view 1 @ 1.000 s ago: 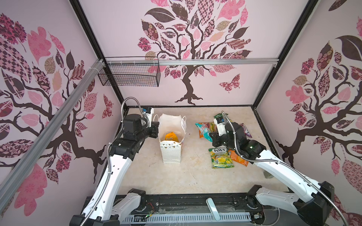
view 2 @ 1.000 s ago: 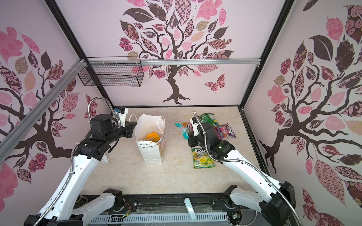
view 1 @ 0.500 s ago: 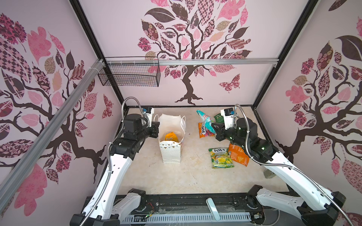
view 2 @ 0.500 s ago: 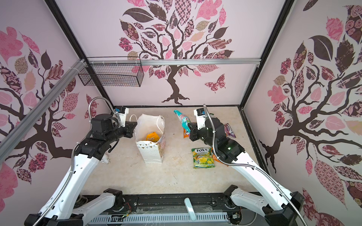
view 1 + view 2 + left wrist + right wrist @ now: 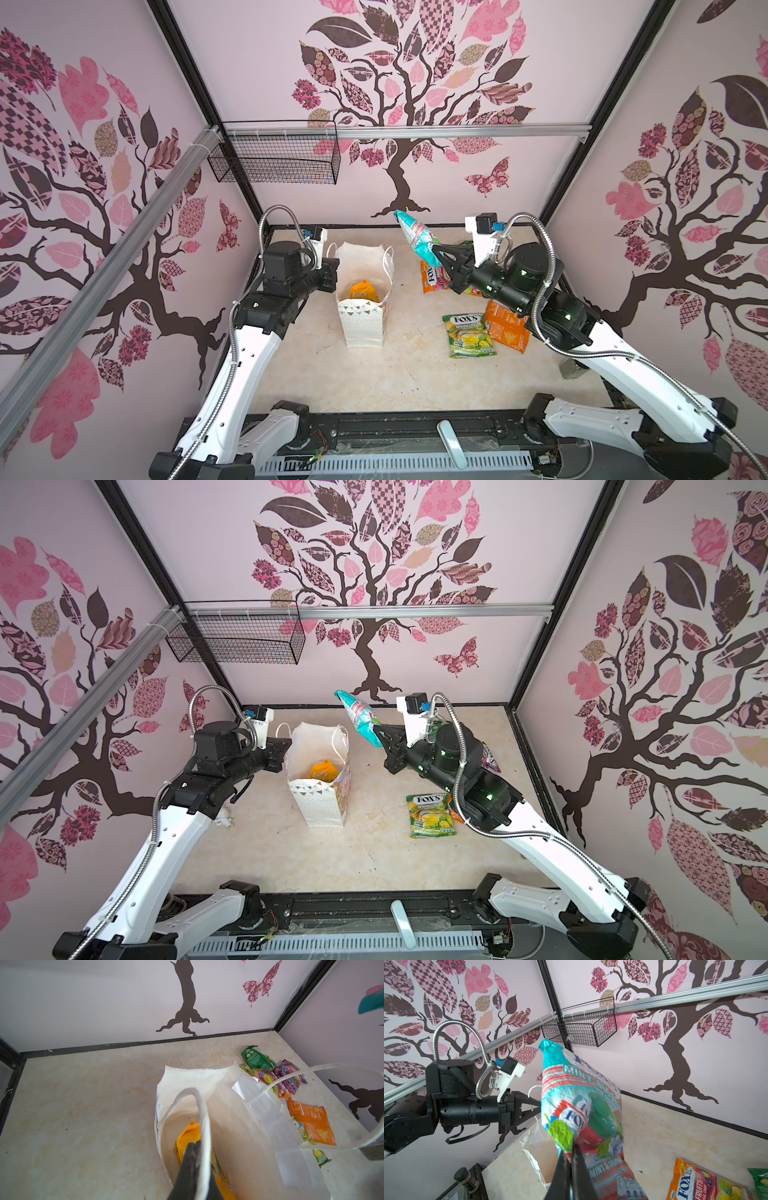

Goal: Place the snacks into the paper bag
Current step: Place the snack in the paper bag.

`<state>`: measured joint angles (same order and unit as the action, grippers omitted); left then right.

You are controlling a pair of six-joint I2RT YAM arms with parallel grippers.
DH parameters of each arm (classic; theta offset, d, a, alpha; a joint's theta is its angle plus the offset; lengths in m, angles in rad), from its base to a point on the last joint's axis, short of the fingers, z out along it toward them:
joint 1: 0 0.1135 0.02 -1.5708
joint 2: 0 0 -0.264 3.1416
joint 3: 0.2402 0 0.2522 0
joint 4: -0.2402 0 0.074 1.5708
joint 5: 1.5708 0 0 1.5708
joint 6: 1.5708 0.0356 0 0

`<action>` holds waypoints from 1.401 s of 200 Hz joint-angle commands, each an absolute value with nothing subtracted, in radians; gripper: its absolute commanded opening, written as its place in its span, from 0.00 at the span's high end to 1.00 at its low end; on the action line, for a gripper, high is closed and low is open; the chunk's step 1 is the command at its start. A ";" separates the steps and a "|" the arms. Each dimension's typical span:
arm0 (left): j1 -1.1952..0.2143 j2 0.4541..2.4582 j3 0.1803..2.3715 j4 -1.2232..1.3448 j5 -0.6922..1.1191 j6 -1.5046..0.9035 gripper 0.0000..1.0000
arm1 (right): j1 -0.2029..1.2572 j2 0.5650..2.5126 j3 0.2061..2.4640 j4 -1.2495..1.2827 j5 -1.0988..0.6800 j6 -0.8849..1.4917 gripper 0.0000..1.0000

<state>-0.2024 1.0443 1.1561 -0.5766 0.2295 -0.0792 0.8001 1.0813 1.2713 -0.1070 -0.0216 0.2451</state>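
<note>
Rising since half a second ago, the teal pouch (image 5: pixel 415 237) now hangs high, just right of the paper bag (image 5: pixel 360 326). The right gripper (image 5: pixel 436 252) is clamped on its lower edge. A second ago that gripper was down among the pouches lying right of the bag. The left gripper (image 5: pixel 332 275) and the bag have stayed put.

Both top views show an orange-yellow pouch (image 5: pixel 323 771) inside the bag and a green-yellow pouch (image 5: pixel 469 336) reading "FOX'S" right of it. In a top view an orange pouch (image 5: pixel 508 332) lies beside that one. In a top view a purple pouch (image 5: pixel 490 760) peeks from behind the right arm.

The left wrist view shows the left fingers (image 5: pixel 190 1157) closed beside the bag's handle. Whether they pinch it, I cannot tell. A green pouch (image 5: pixel 256 1058) lies beyond the bag.

The right wrist view reads "MINT" and "FOX'S" on the teal pouch, and "FOX'S FRUITS" on a fruit pouch (image 5: pixel 691 1184).
</note>
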 commanded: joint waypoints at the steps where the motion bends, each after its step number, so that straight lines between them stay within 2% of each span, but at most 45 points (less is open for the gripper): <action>1: -0.200 1.028 1.142 -0.558 0.244 -0.086 1.00 | 0.812 1.103 1.315 0.037 -0.065 0.280 1.00; 44: -0.200 1.021 1.142 -0.556 0.255 -0.091 1.00 | 0.851 1.178 1.412 0.013 -0.026 0.245 1.00; 116: -0.199 1.021 1.141 -0.556 0.256 -0.091 1.00 | 1.063 1.293 1.504 0.025 0.168 0.181 1.00; 150: -0.200 1.028 1.143 -0.555 0.256 -0.091 1.00 | 1.081 1.316 1.442 0.115 0.161 0.291 1.00; 175: -0.201 1.028 1.143 -0.557 0.255 -0.092 1.00 | 1.111 1.331 1.419 0.129 0.241 0.289 1.00; 280: -0.200 1.027 1.140 -0.557 0.246 -0.088 1.00 | 1.131 1.411 1.353 0.215 0.268 0.400 1.00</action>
<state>-0.2024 1.0321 1.1561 -0.5766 0.2470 -0.0830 1.1248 1.3907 1.3525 0.1028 0.2363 0.3740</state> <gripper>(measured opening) 0.051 0.049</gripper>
